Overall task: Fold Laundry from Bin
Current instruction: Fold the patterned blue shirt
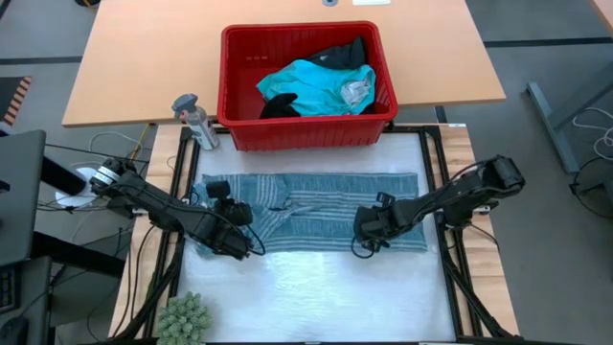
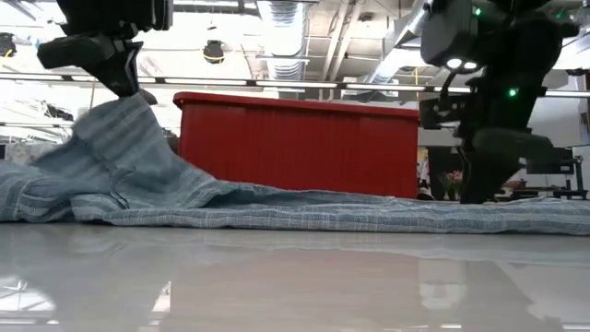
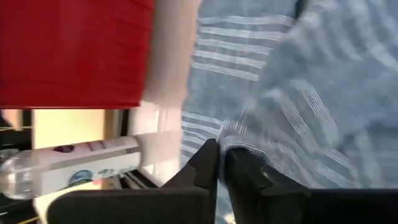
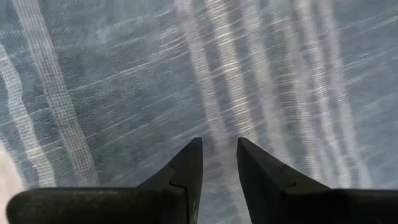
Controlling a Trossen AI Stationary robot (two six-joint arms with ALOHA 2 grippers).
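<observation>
The blue-grey striped garment (image 1: 326,211) lies spread across the white table top in front of the red bin (image 1: 306,129). A turquoise garment (image 1: 316,86) and black ones (image 1: 345,53) lie in the bin. My left gripper (image 1: 235,233) is over the striped garment's left part, shut on it. In the low view the cloth rises in a peak (image 2: 124,120) to that gripper (image 2: 120,78). My right gripper (image 1: 369,233) stands over the garment's right half, pointing down, with its fingers a little apart (image 4: 219,149) right at the cloth. My left gripper pinches a bunched part of the striped garment near its left end (image 3: 231,140) between its two fingers, coming from above. That part is lifted off the table and slopes down slack; the rest (image 2: 369,214) lies flat. Whether my right gripper's fingertips touch the cloth, I cannot tell.
A small grey bottle (image 1: 194,120) stands left of the bin, by the table's far left corner. A green bushy thing (image 1: 184,316) sits at the near left corner. The near half of the white table top (image 1: 316,297) is bare. Black frame rails run along both sides.
</observation>
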